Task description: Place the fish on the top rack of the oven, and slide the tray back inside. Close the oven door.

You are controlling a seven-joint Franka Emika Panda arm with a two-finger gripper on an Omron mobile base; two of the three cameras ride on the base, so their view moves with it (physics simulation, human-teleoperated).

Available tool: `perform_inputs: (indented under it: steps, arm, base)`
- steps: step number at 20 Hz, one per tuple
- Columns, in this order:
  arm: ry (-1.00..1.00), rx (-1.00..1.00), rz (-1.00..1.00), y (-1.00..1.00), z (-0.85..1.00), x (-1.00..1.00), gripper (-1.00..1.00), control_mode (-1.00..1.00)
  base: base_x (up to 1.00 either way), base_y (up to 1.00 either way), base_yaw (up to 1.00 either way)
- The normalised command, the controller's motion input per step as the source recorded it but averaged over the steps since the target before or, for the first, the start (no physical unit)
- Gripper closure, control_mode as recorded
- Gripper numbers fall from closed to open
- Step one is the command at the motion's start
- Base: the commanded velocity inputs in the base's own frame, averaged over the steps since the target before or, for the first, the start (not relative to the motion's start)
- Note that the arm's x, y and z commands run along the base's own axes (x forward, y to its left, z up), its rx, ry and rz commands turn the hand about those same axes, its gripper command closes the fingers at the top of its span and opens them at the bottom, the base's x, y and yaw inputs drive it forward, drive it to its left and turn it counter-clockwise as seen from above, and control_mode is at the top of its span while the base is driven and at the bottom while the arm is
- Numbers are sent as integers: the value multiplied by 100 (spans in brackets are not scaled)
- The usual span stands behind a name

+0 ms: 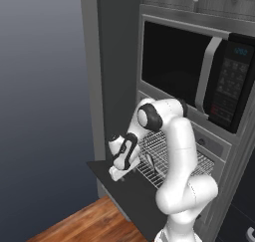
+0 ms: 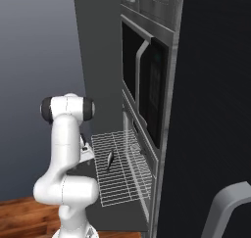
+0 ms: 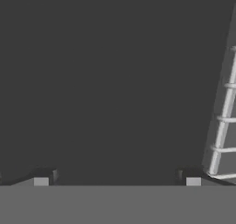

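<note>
Arm folded low, jaws wide.
You had the arm [image 1: 177, 151] bent forward, its gripper [image 3: 117, 180] pointing down with both fingertips [image 3: 41, 180] spread apart, holding nothing.

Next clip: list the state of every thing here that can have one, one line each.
oven door: folded down, open.
top rack: pulled out over the door.
fish: lying on the rack.
gripper: fingers wide apart, holding nothing, low over the door beside the rack.
microwave: door shut.
</note>
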Motion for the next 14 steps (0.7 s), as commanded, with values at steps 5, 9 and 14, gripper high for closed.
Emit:
perform_inputs:
  steps: [5,9,14]
  arm:
    - [4,0,2,0,-71,32,-100,-100]
    - [8,0,3,0,-64,42,-100,-100]
    - [1,-2,0,-31,-22,24,-100,-100]
  base:
    - [0,0,0]
    - [0,0,0]
    - [0,0,0]
